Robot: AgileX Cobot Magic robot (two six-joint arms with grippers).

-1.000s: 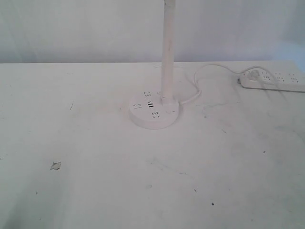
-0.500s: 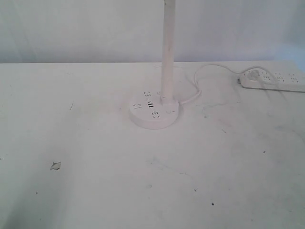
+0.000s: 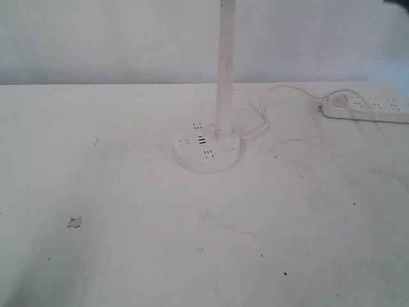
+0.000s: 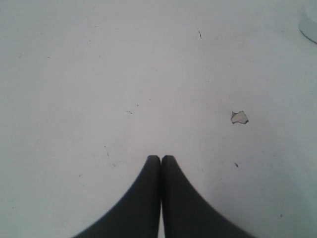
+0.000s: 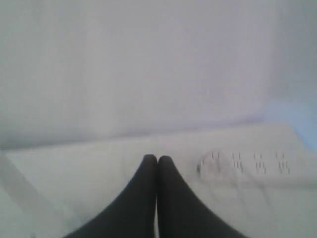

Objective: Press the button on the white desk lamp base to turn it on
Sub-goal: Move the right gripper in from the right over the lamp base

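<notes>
Fingers [image 4: 141, 198] of the left gripper [image 4: 160, 157] are pressed together, empty, above the scuffed white tabletop [image 4: 99, 74]. The right gripper [image 5: 157, 157] is likewise closed on nothing, with the long white power strip [image 5: 247, 166] beyond it. The round white plastic desk lamp base [image 3: 208, 153] is stood mid-table, well apart from both; its button cannot be distinguished.

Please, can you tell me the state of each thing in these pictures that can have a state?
white desk lamp base: standing flat, stem upright, nothing touching it; lit or not, cannot tell.
white cord: slack, running from the base towards the power strip.
power strip: lying flat, one plug in its end socket.
left end effector: shut, empty.
right end effector: shut, empty.
</notes>
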